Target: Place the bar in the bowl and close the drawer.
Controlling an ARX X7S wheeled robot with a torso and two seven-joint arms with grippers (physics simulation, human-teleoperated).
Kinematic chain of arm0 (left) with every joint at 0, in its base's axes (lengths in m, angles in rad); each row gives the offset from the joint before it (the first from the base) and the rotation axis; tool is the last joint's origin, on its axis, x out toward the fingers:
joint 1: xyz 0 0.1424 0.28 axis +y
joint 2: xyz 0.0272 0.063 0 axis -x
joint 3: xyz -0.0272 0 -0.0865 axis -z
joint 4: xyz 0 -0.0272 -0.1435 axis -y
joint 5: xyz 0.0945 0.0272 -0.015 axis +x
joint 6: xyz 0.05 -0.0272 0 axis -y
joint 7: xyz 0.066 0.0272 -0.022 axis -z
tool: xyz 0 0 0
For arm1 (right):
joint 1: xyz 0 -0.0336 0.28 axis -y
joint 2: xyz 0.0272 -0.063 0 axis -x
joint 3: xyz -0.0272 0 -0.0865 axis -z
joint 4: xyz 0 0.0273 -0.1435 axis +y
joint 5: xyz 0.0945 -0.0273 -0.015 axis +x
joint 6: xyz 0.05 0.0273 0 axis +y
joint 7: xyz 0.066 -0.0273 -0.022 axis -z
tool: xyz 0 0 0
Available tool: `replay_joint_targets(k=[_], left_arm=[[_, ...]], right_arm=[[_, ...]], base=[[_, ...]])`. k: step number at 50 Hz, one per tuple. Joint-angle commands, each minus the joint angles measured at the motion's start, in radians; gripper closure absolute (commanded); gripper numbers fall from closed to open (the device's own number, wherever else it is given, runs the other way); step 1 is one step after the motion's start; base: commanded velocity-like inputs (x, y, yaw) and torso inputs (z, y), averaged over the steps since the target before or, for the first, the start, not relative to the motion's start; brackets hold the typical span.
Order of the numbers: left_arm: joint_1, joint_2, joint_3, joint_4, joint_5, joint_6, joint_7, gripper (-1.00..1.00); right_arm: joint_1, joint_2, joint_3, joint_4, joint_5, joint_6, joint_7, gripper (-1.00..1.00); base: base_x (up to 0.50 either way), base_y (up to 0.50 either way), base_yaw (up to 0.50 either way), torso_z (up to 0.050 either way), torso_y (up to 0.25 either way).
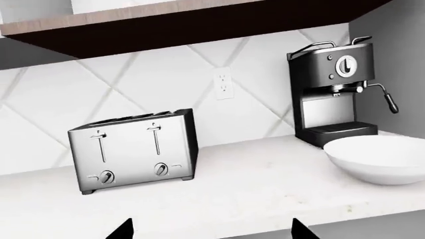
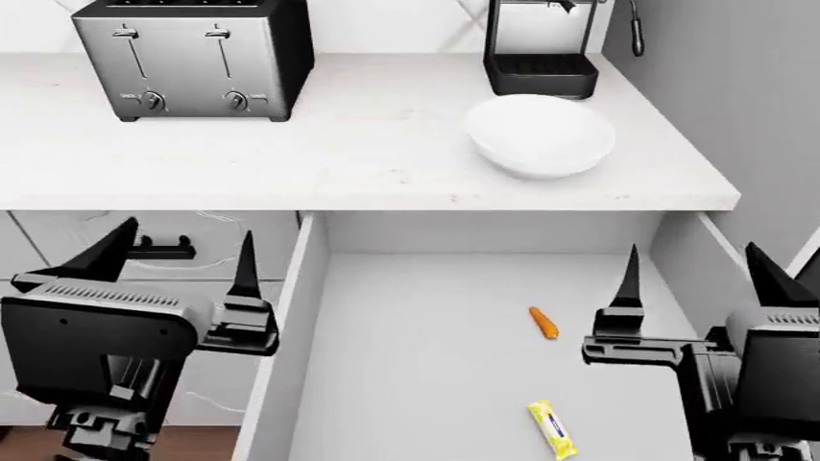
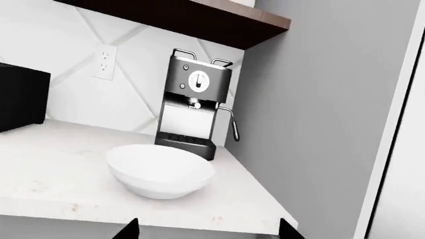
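The bar (image 2: 552, 429), a small pale yellow and whitish piece, lies on the floor of the open drawer (image 2: 423, 355) near its front. The white bowl (image 2: 539, 135) (image 1: 381, 158) (image 3: 160, 170) stands empty on the counter in front of the coffee machine. My left gripper (image 2: 180, 252) (image 1: 211, 231) hovers open to the left of the drawer, in front of the cabinet, holding nothing. My right gripper (image 2: 698, 274) (image 3: 207, 230) hovers open over the drawer's right side, also holding nothing. In both wrist views only the black fingertips show.
A small orange carrot-like piece (image 2: 544, 323) lies in the drawer behind the bar. A silver toaster (image 2: 192, 58) (image 1: 133, 149) stands at the counter's back left, a black coffee machine (image 2: 544, 43) (image 1: 335, 92) (image 3: 194, 107) at the back right. A grey wall (image 3: 319, 114) bounds the right side.
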Motion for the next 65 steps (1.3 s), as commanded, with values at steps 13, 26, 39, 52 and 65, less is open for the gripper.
replay_joint_targets(k=[13,26,39,52,65], left_arm=[[-0.496,-0.073,-0.137,0.080,-0.361,-0.512,-0.095,-1.00],[-0.530,-0.103,-0.140,0.077,-0.413,-0.522,-0.134,-1.00],[-0.513,-0.128,-0.120,0.058,-0.420,-0.482,-0.154,-1.00],[-0.484,-0.147,-0.098,0.039,-0.418,-0.433,-0.170,-1.00],[-0.432,-0.159,-0.101,0.033,-0.425,-0.388,-0.175,-1.00]], right_arm=[[0.602,0.354,0.086,0.014,1.091,0.417,0.587,-1.00],[0.627,0.366,0.083,0.013,1.107,0.404,0.594,-1.00],[0.602,0.359,0.073,0.030,1.081,0.383,0.583,-1.00],[0.664,0.336,-0.105,0.227,1.460,0.458,0.812,-1.00],[0.595,0.296,-0.283,0.353,1.575,0.478,0.896,-1.00]], base=[[0.00,0.00,0.00,0.000,0.000],[0.33,0.00,0.00,0.000,0.000],[0.29,0.00,0.00,0.000,0.000],[0.00,0.00,0.00,0.000,0.000],[0.00,0.00,0.00,0.000,0.000]])
